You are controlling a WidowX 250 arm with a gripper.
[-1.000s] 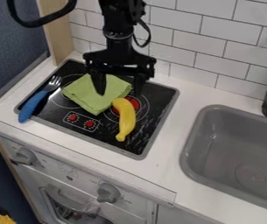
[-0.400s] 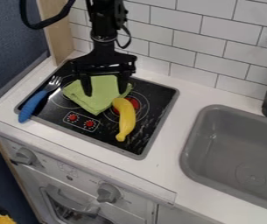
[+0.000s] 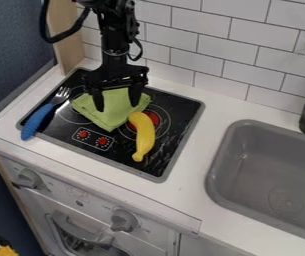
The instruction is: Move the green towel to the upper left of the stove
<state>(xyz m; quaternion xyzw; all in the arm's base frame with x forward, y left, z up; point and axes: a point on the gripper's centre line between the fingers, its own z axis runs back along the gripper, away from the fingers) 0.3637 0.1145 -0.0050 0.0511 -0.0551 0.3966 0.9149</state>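
Gripper (image 3: 117, 107) has shifted a bit towards the fork (image 3: 40, 117); fingers spread over the towel (image 3: 109, 120), probably to pinch it

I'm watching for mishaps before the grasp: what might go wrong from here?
The open gripper straddles a low-lying green towel, so it may close without catching cloth. The banana, right by the towel's edge, could get nudged. Dragging the towel left might knock the fork.

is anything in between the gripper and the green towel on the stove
Nothing visible: the open gripper hangs right over the green towel. The banana lies at the towel's lower right edge, not between them.
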